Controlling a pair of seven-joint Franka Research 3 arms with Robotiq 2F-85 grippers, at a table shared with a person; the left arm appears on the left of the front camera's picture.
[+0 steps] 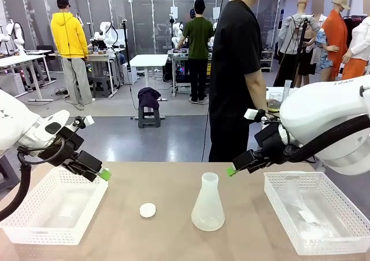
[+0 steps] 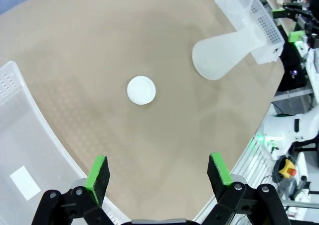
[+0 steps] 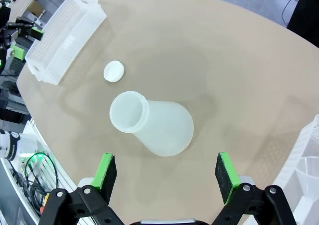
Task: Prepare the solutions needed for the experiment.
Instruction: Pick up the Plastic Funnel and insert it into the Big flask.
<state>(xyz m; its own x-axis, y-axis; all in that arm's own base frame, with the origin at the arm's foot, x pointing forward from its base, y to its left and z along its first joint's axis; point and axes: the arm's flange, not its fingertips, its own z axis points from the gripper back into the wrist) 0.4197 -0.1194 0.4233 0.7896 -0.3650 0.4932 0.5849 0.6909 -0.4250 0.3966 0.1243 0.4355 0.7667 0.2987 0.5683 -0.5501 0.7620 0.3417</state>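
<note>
Left claw [image 2: 158, 171]: wide open, empty, above the basket [image 1: 34, 226] rim.
Right claw [image 3: 167, 171]: wide open, empty, to the right of the flask [image 1: 208, 206].
Solutions: cannot tell inside the frosted flask, mid-desk [image 1: 173, 238].

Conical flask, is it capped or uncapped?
Uncapped: the flask shows a bare mouth; the white cap lies apart on the table.
</note>
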